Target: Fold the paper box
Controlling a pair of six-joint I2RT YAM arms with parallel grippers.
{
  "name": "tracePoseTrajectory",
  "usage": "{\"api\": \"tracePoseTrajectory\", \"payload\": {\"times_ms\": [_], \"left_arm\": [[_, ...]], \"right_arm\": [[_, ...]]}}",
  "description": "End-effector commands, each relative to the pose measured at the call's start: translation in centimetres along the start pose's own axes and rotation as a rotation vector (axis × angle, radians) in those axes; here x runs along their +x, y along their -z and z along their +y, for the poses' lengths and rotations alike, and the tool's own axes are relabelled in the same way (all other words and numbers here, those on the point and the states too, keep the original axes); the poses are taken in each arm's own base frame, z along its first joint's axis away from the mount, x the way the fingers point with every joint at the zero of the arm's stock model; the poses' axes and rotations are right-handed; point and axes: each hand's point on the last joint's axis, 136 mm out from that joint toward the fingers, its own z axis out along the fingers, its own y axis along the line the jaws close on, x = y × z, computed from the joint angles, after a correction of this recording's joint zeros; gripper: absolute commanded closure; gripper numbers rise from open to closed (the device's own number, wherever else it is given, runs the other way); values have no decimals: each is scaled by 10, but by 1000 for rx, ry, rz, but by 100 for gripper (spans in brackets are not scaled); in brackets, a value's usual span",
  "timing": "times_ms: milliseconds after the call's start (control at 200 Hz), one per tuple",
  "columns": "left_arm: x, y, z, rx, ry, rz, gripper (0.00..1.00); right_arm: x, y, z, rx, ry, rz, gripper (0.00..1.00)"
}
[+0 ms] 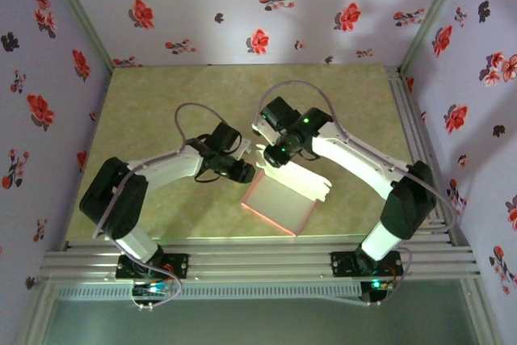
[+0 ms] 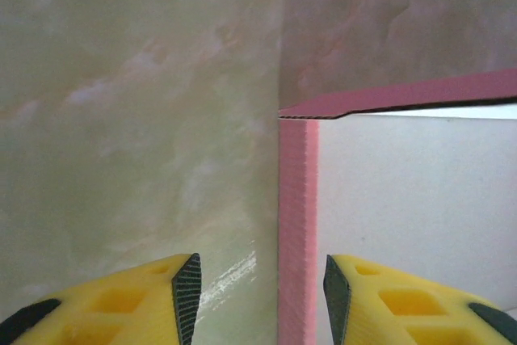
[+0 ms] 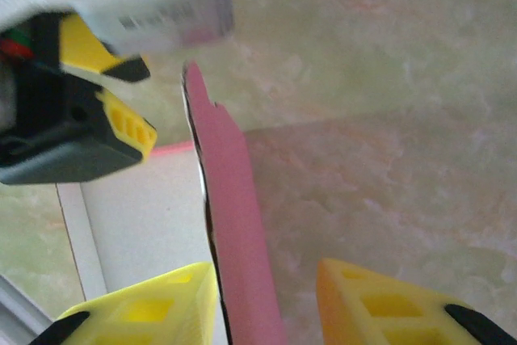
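One marbled green-beige tabletop (image 1: 161,111) carries the thin cardboard paper box (image 1: 279,204), whitish-grey inside and salmon-pink outside, at its near middle. It looks light, stiff yet easily creased, so the raised edges seem the best holds. The left gripper (image 2: 262,280) straddles an upright pink wall (image 2: 297,224), fingers apart. The right gripper (image 3: 266,280) likewise straddles a notched pink flap (image 3: 230,199), unclamped. Both crowd the box's far-left corner, risking collision.

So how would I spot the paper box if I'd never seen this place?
Find the greenish marbled table between the flowery walls, then look near its middle, where the left gripper and right gripper nearly meet. Right below them sits the paper box, a shallow open card box with a pale whitish inside and bright pink edges, unlike anything else there.
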Motion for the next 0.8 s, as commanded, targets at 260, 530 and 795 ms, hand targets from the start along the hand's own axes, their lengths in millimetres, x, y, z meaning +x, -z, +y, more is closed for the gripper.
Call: {"api": "tracePoseTrajectory", "payload": {"times_ms": [260, 530, 795], "left_arm": [[19, 15, -14, 5, -129, -82, 50], [26, -5, -15, -79, -202, -7, 50], [12, -20, -11, -131, -215, 8, 53]], "right_arm": [[14, 4, 1, -100, -109, -16, 76], [12, 2, 3, -117, -105, -18, 83], [15, -1, 4, -147, -117, -8, 88]]}}
